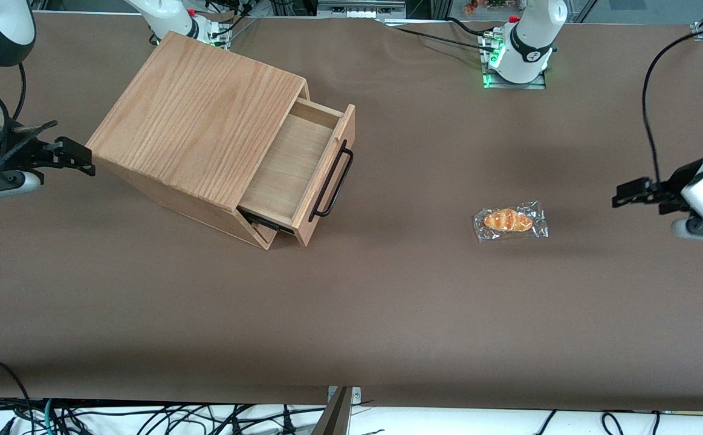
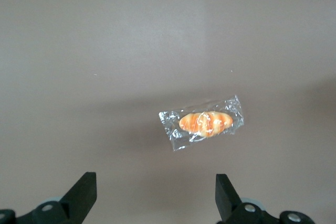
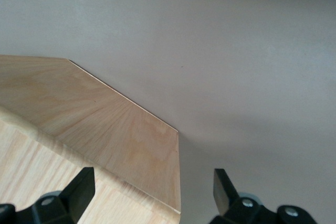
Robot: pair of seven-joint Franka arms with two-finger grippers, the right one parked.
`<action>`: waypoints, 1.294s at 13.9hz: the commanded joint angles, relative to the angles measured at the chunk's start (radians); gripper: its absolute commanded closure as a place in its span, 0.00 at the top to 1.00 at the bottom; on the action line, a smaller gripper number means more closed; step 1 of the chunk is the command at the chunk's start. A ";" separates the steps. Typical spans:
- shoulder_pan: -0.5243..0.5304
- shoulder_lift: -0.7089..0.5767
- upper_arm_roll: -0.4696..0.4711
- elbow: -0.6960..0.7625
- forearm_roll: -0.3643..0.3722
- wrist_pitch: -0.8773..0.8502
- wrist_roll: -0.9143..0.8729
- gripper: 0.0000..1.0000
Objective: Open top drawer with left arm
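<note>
Front view: top drawer (image 1: 303, 172) out; end effector (image 1: 620, 201) spread, apparently empty

You see a wrapped bread roll (image 1: 509, 221) (image 2: 205, 123) lying flat on the brown tabletop (image 1: 387, 302), toward the working arm's end, with loose black cables (image 1: 145, 420) along the near edge.

Brown-covered table (image 1: 387, 314), tangled black cables (image 1: 145, 417) along its near white edge.
</note>
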 commanded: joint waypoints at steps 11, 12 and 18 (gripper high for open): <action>-0.106 -0.188 0.013 -0.115 0.023 -0.020 0.016 1.00; -0.104 -0.190 0.014 -0.117 0.023 -0.020 0.016 1.00; -0.103 -0.187 0.014 -0.115 0.024 -0.021 0.016 1.00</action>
